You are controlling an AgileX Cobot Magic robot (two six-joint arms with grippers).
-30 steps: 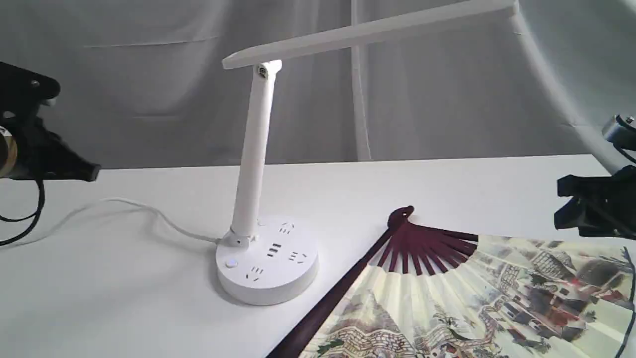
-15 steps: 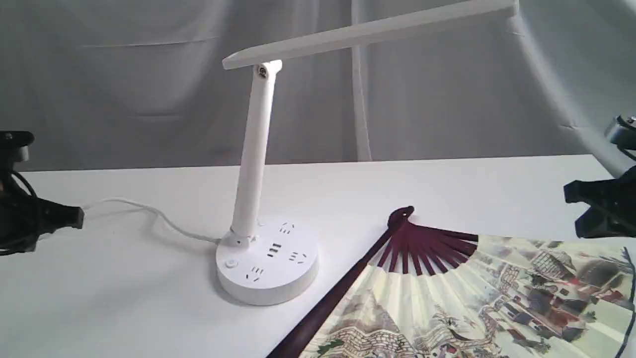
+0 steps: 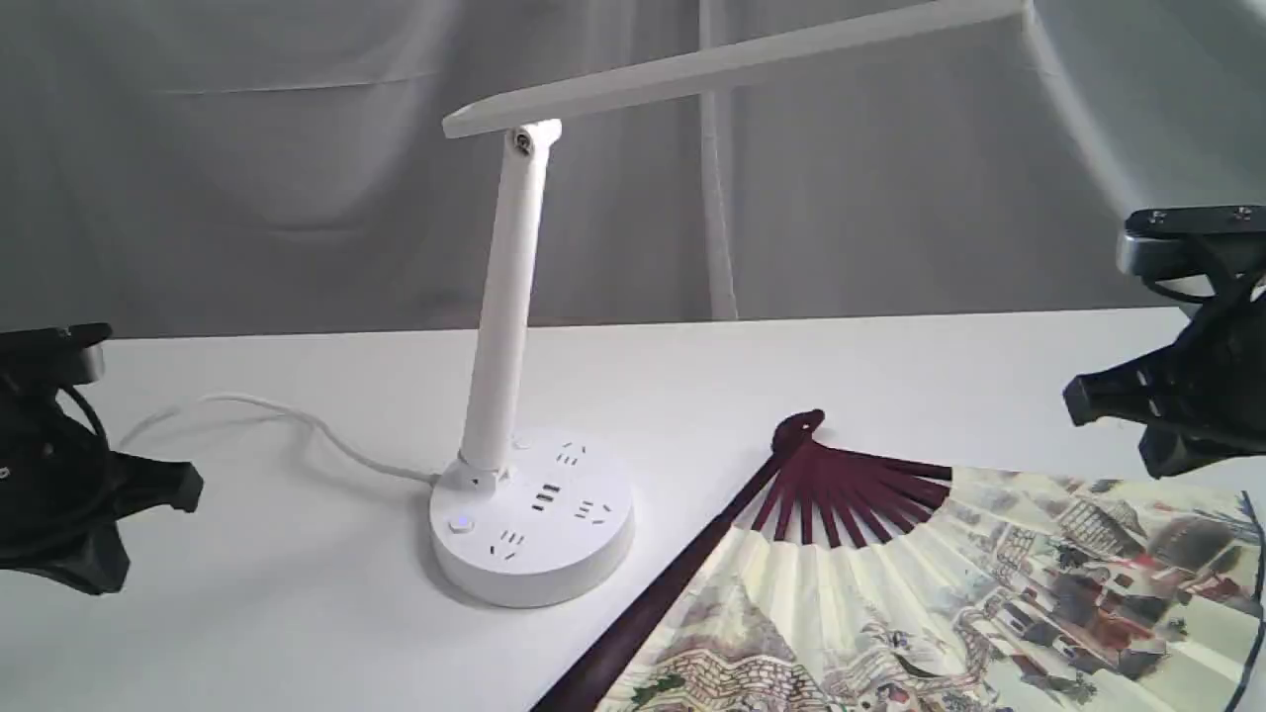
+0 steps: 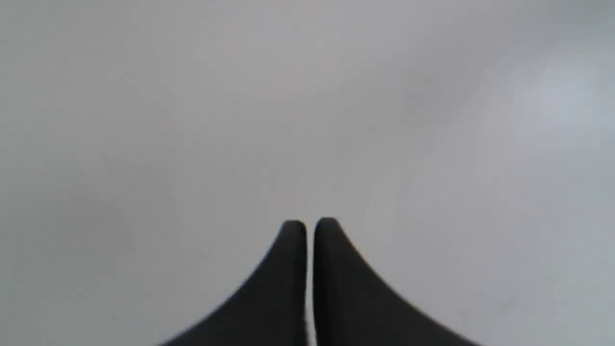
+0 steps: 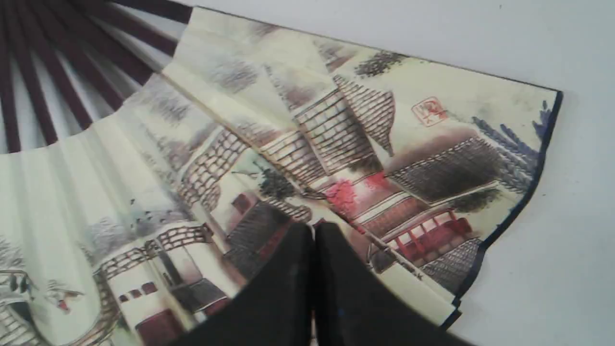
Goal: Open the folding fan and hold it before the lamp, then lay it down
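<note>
Open folding fan [image 3: 920,593] flat on table, painted leaf up, beside upright white lamp [image 3: 514,396]

White table [image 3: 940,366] carries lamp [image 3: 504,326], its cord [image 3: 297,419] and spread folding fan [image 3: 940,583]

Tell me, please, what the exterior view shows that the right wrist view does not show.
Only the exterior view shows the white plastic desk lamp, its white cord, the grey cloth backdrop and the black left gripper. Only the right wrist view shows the small red seal stamp on the painted leaf. Both show the opened cream paper folding fan with dark maroon ribs, lying flat on the white table, and the right gripper.
</note>
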